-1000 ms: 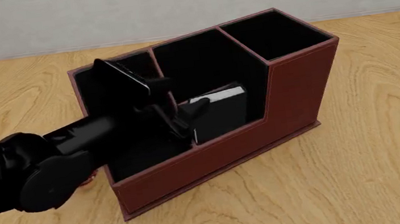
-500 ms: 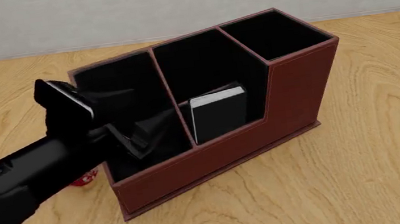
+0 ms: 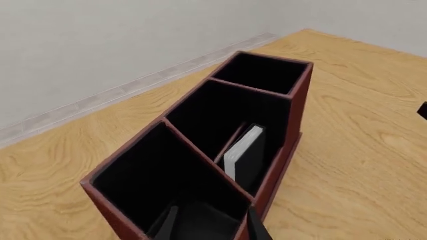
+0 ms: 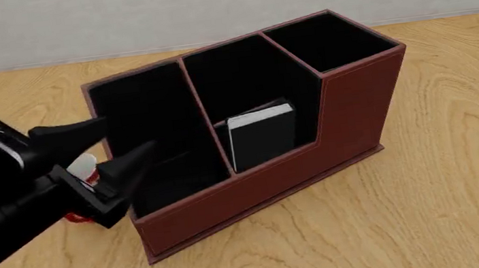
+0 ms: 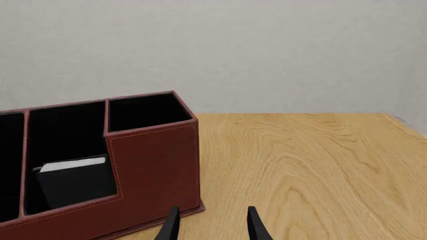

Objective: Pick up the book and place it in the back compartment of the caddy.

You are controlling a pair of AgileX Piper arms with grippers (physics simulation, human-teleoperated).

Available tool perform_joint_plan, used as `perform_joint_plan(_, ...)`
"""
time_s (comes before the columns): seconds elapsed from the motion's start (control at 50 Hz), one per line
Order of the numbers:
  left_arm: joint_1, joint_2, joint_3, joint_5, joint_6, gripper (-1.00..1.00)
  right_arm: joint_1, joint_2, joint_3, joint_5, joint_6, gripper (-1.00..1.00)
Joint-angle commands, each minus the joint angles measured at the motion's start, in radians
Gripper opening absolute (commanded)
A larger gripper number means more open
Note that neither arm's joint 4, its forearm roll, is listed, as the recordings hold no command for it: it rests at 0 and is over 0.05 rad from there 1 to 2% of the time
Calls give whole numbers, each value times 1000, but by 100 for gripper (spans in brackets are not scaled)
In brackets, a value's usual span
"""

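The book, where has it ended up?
In the front view the book stands upright in the caddy's centre bay, near its low front wall, with the open left gripper off to its left.

no readable text — none anywhere

The caddy (image 4: 361, 115) looked like matt reddish-brown leather with pale stitching along its edges, its bays lined in dull black. The book (image 4: 263, 138) showed a smooth black cover and a white paper page block. The table (image 4: 433, 220) was light wood with a plain visible grain, and the left gripper (image 4: 114, 144) was semi-matt black plastic.
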Motion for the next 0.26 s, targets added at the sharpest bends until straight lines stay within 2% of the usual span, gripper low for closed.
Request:
perform_joint_plan(0.02, 33, -109, 24, 89, -1, 100, 0, 0, 0, 0, 0, 100)
perform_joint_plan(0.26, 65, -216, 24, 205, -9, 100, 0, 0, 0, 0, 0, 100)
